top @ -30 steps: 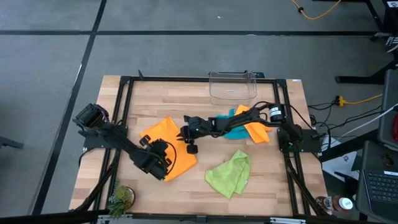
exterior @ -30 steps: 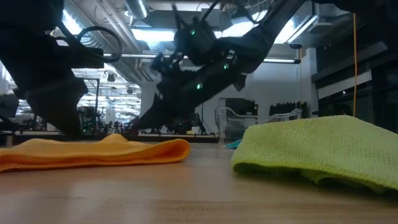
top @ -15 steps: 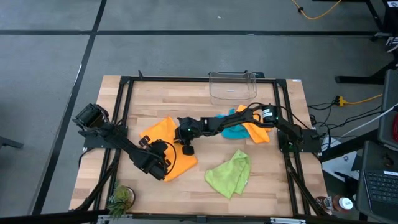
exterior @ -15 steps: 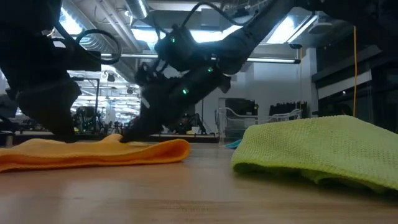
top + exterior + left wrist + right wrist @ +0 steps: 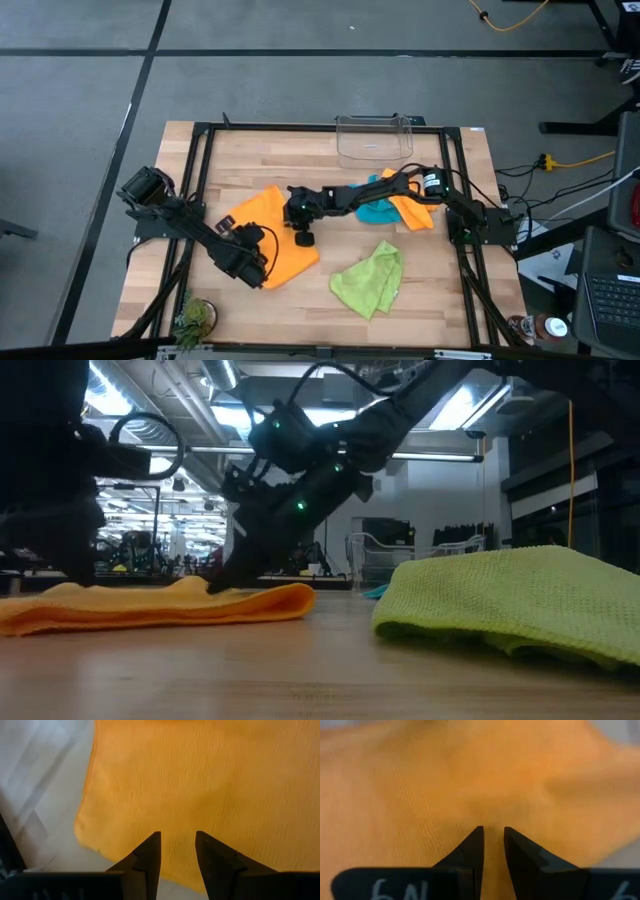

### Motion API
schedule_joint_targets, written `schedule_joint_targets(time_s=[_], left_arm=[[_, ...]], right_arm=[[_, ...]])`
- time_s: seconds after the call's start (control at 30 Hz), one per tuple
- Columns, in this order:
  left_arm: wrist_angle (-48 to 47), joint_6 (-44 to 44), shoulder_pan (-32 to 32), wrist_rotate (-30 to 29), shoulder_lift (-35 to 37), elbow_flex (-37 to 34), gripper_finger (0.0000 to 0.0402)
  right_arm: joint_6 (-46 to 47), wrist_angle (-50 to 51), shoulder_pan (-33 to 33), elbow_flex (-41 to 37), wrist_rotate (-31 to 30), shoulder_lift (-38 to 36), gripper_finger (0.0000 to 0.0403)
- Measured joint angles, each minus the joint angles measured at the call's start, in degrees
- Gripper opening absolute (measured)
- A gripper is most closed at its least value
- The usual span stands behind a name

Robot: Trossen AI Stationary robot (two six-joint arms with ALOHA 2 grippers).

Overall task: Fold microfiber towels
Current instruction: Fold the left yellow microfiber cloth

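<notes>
Left hand (image 5: 177, 851), fingers slightly apart, hovers over the near edge of my orange towel (image 5: 270, 225) spread on the tabletop (image 5: 440, 290). Right hand (image 5: 493, 845), narrowly parted, reaches down to its right side. Next I must pinch an edge and fold.

Two dark, near-black jointed arms on black frame rails. Left arm (image 5: 190, 228): blocky matte links, boxy base joint, thin black cable looping by the wrist. Right arm (image 5: 400, 190): slimmer links, a silvery-white ring at one joint, black cables arching over the elbow, small green lights along the forearm. Left gripper (image 5: 177, 842): two dark, wedge-shaped fingers tapering to blunt tips, flat black body behind. Right gripper (image 5: 493, 837): same tapered dark fingers, pale handwritten marks on the black body.
</notes>
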State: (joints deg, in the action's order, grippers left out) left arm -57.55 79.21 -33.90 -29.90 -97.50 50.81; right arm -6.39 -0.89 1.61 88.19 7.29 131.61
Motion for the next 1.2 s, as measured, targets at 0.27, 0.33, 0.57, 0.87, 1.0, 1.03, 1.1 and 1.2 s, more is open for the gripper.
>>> schedule_joint_targets(time_s=[0.27,0.33,0.57,0.87,1.0,1.03,1.1,1.2], left_arm=[[-0.3,-0.1,0.7,-3.6,0.0,0.7,0.0115],[0.2,-0.2,0.9,-3.6,0.0,0.7,0.0115],[1.1,-0.2,0.9,-3.7,0.0,0.7,0.0115],[5.1,0.0,1.9,-1.1,0.1,-1.8,0.0115],[5.0,1.7,1.9,3.3,0.3,-4.4,0.0115],[5.1,3.0,1.9,3.7,0.4,-4.9,0.0115],[4.9,5.4,1.6,3.3,0.4,-5.7,0.0115],[3.7,6.2,1.1,2.1,0.2,-5.5,0.0115]], right_arm=[[-2.9,-0.3,0.5,3.9,0.3,-0.2,0.0078],[-2.9,-0.9,1.5,4.3,0.4,0.0,0.0078],[-1.7,0.7,4.6,4.5,1.7,2.5,0.0078],[-1.4,1.2,4.8,4.6,1.7,3.8,0.0078],[-1.2,2.7,5.2,4.8,1.8,3.7,0.0078],[-1.2,2.8,5.3,4.8,1.8,3.7,0.0078],[-1.2,2.9,5.2,4.8,1.7,3.7,0.0078],[-1.4,3.5,5.2,4.8,1.5,3.5,0.0078]])
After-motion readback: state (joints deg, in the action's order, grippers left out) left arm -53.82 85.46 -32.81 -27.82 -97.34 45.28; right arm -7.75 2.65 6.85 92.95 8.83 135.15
